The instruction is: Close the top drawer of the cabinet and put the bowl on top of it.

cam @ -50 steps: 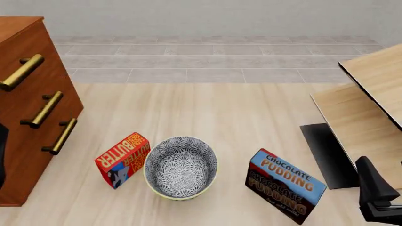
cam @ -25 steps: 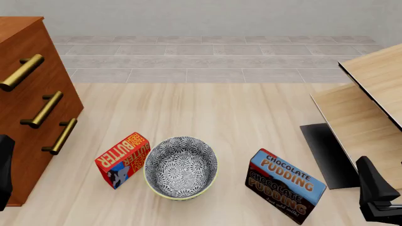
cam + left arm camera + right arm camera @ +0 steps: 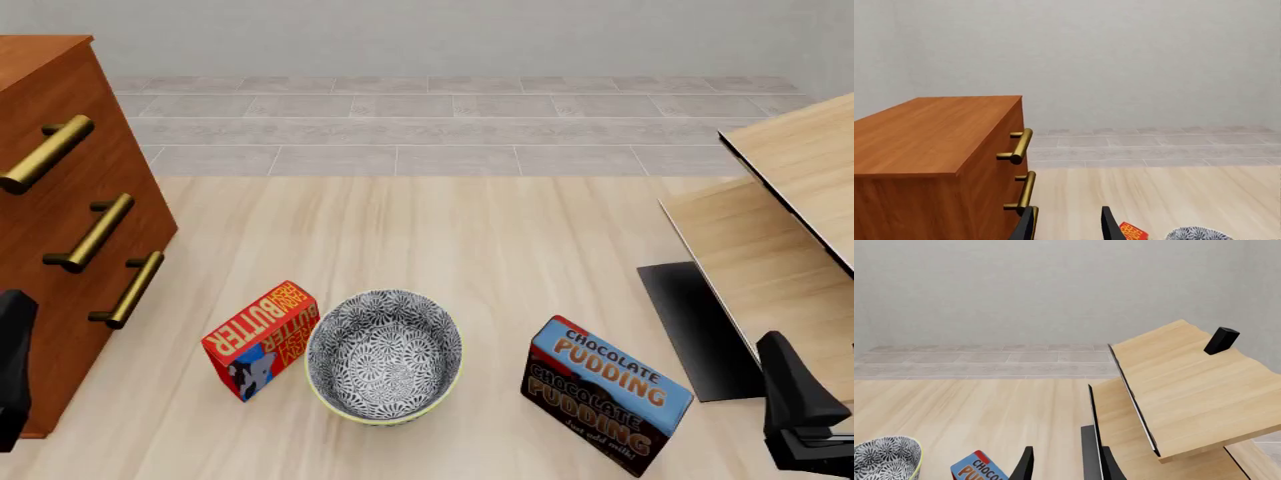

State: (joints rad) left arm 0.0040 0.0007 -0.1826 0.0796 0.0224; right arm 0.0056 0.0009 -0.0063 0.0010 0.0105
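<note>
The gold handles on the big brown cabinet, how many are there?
3. All are on the cabinet front at the left: the top handle, the middle handle below it, and the bottom handle nearest the butter box. None looks hidden.

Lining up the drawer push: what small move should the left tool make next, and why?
Probably raise the left tool toward the top drawer handle: it is open and empty, low in front of the cabinet, and the bowl sits untouched.
</note>
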